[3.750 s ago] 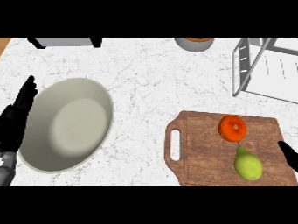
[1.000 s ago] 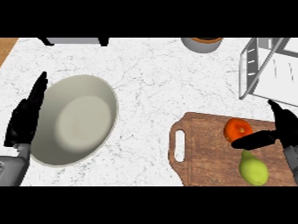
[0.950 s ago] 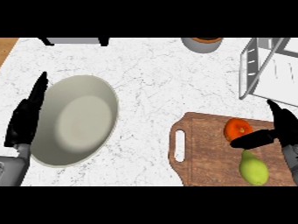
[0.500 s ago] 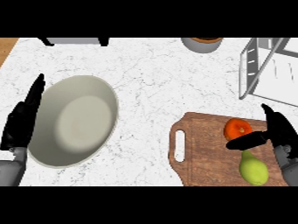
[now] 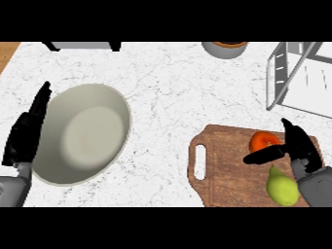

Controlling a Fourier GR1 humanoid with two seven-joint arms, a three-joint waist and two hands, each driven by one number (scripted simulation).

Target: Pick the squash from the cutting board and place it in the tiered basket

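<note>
I see the right hand (image 5: pixel 298 148) released — fingers spread — above the squash (image 5: pixel 283 186) at the cutting board (image 5: pixel 222 170)'s right edge; left hand (image 5: pixel 26 131) released.

There is one view only, from the robot's head, looking steeply down onto the white marble counter (image 5: pixel 175 92). The forearms enter from the near edge. The cutting board (image 5: pixel 226 170) lies near right, the tiered basket (image 5: pixel 312 78) far right, cut by the frame.
</note>
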